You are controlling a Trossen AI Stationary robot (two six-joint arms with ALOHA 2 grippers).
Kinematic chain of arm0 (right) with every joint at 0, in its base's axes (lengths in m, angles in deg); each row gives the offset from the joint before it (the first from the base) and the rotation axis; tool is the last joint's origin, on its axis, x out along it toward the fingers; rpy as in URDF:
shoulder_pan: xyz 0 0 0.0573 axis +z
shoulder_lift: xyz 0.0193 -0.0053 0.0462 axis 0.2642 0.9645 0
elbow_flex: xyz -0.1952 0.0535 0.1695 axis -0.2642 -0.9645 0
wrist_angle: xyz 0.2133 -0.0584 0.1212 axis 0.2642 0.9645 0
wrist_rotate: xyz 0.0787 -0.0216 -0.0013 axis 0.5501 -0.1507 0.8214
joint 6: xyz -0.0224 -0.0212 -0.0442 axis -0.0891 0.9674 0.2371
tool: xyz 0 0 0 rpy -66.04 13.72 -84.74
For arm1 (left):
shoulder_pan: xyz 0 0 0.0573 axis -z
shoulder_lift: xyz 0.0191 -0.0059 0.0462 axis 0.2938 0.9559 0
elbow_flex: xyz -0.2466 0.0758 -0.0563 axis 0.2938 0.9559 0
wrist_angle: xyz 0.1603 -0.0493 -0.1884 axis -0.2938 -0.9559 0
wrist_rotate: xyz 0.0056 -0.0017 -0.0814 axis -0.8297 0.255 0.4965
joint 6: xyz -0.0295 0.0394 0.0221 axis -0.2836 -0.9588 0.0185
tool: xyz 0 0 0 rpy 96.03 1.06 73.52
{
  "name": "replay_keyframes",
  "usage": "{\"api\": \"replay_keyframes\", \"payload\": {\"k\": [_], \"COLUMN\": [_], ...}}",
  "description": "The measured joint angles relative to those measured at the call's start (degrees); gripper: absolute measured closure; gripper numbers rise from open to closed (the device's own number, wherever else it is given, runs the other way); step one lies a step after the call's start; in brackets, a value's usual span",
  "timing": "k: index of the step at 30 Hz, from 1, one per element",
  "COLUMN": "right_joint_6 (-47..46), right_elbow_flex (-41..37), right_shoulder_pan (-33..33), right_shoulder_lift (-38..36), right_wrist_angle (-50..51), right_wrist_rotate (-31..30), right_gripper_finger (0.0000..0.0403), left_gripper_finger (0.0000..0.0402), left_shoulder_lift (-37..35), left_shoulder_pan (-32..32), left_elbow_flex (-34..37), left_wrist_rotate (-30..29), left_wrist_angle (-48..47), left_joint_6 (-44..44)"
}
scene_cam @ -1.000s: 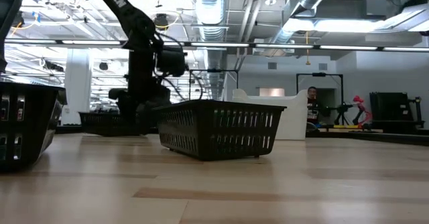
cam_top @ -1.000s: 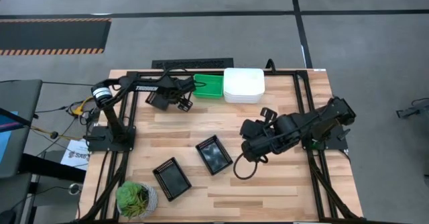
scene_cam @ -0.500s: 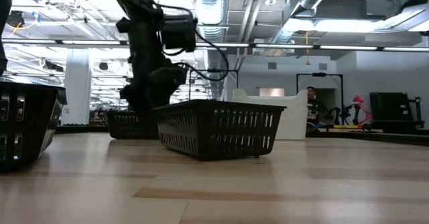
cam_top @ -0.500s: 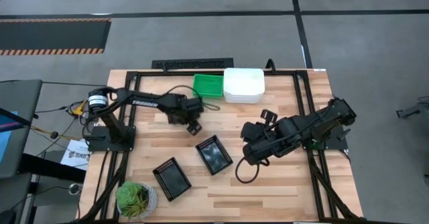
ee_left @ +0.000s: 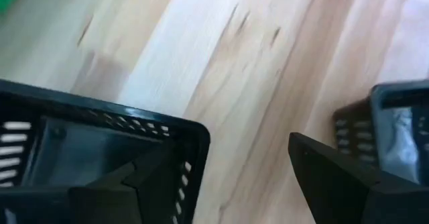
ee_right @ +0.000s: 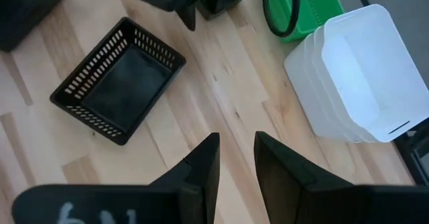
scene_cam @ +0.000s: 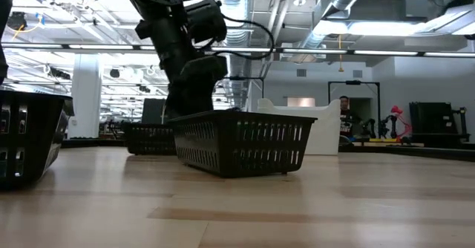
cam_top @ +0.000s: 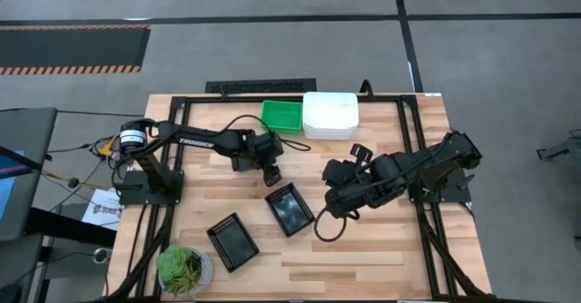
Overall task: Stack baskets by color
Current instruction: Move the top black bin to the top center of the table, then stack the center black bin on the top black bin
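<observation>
The wooden table (cam_top: 363,258) carries the work, with the left arm reaching across it from the left side and the right arm angled in from the right. At the far edge sits the white basket stack (cam_top: 329,115), and just beside it the green basket stack (cam_top: 281,114). Near the table's middle lies one black basket (cam_top: 290,209), with a second black basket (cam_top: 232,241) nearer the front and a potted plant (cam_top: 184,268) at the front left corner. The left gripper (cam_top: 270,171) hangs just behind the middle black basket, its fingers set apart; a third black basket (ee_left: 80,150) seems to sit against one finger, though whether it is truly clamped is unclear. The right gripper (ee_right: 234,160) hovers over bare wood beside the middle basket, fingers slightly parted and holding nothing.
</observation>
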Motion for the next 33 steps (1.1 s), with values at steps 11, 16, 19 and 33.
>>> {"api": "replay_keyframes", "payload": {"k": [11,16,19,33], "right_joint_6": [0.1,-4.9,-9.3,-15.1], "right_elbow_flex": [0.0,0.0,-0.7,-24.3], "right_shoulder_pan": [-1.5,-1.5,-1.5,-3.7], "right_shoulder_lift": [0.0,0.0,0.6,0.8], "right_wrist_angle": [-0.8,-2.5,-3.6,-38.2], "right_wrist_rotate": [-0.8,-0.8,-0.9,6.3], "right_gripper_finger": [0.0287,0.0287,0.0287,0.0287], "left_gripper_finger": [0.0145,0.0145,0.0145,0.0145], "left_shoulder_lift": [0.0,-0.9,-3.2,-33.1], "left_shoulder_pan": [0.0,0.0,0.5,8.0], "left_elbow_flex": [0.0,-2.8,-6.7,-18.3], "left_wrist_rotate": [0.1,3.0,4.8,-13.3], "left_wrist_angle": [12.4,9.6,4.7,-27.0], "left_joint_6": [-3.0,-1.2,-0.2,3.8]}}
